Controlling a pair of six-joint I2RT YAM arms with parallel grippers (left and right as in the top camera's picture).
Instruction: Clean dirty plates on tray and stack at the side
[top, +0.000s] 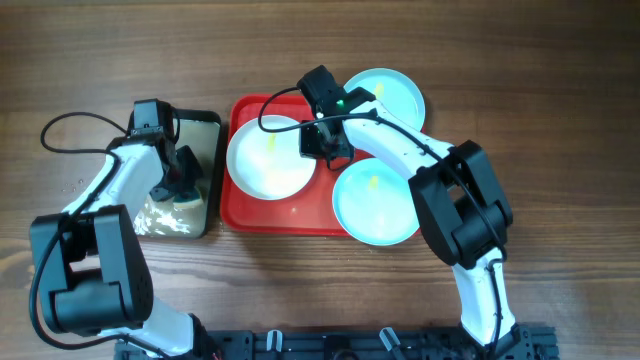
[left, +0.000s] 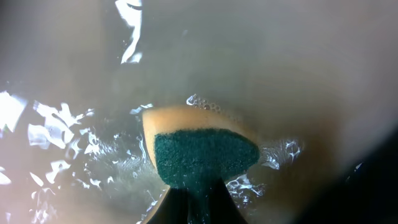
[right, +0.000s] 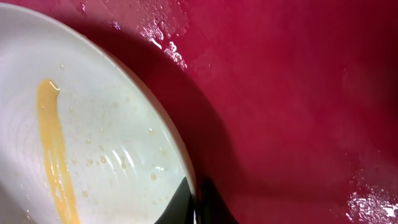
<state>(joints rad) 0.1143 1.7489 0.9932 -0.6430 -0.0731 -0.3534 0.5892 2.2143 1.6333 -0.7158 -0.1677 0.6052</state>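
The red tray (top: 280, 216) lies mid-table. A white plate (top: 265, 160) with a yellow smear lies on its left half. My right gripper (top: 322, 143) is shut on that plate's right rim; in the right wrist view the jaws (right: 196, 200) pinch the rim of the plate (right: 93, 137) above the wet tray floor (right: 298, 93). One pale blue plate (top: 390, 92) lies at the tray's far right corner. Another (top: 375, 205), with a yellowish smear, overlaps the tray's right edge. My left gripper (top: 178, 185) (left: 199, 196) is shut on a yellow-and-green sponge (left: 202, 152).
A smaller black-rimmed tray (top: 205, 122) stands left of the red tray and holds soapy water (left: 74, 143); the sponge sits in it. Bare wood tabletop (top: 560, 120) lies right of the plates. The arm bases stand at the front edge.
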